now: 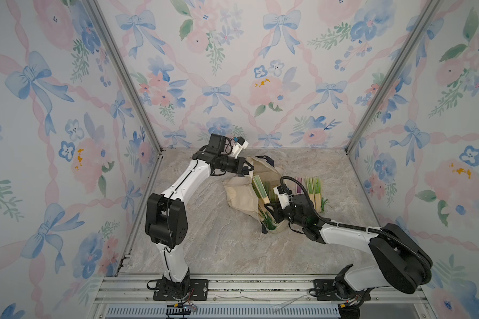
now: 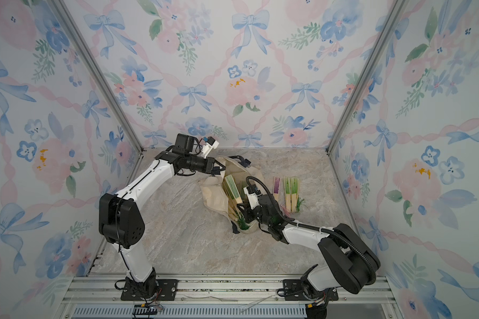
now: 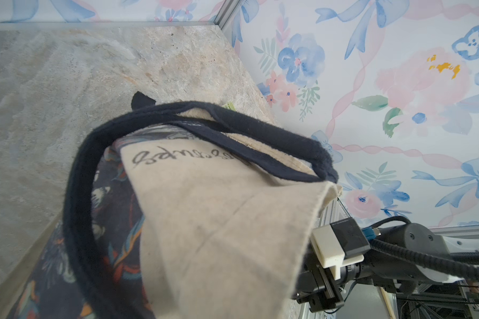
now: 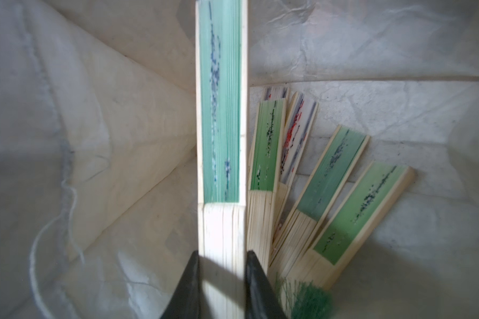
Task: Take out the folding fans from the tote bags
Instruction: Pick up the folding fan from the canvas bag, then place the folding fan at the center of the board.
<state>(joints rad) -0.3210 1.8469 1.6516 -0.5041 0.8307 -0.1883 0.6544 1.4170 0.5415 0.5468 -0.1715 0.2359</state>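
three fans lie on the table beside the tote. inside it the right gripper is clamped on a green fan, with four or so more beside it. left gripper, closed tight, pinches the tote's rim.

Soft even light, blurred close-ups

- Left hand: you cannot see its fingertips. They are sunk in the bag rim.
- Lettering: upside down, with its end under the strap. You cannot read it.
- Right hand: fingers cut off by the frame edge.
- Held fan: tip runs off the opposite edge.
- Red-printed fan: mostly under green fans.
- Tassel: blurred and cropped.
- Purple fan: in a top view, partly behind the cable.
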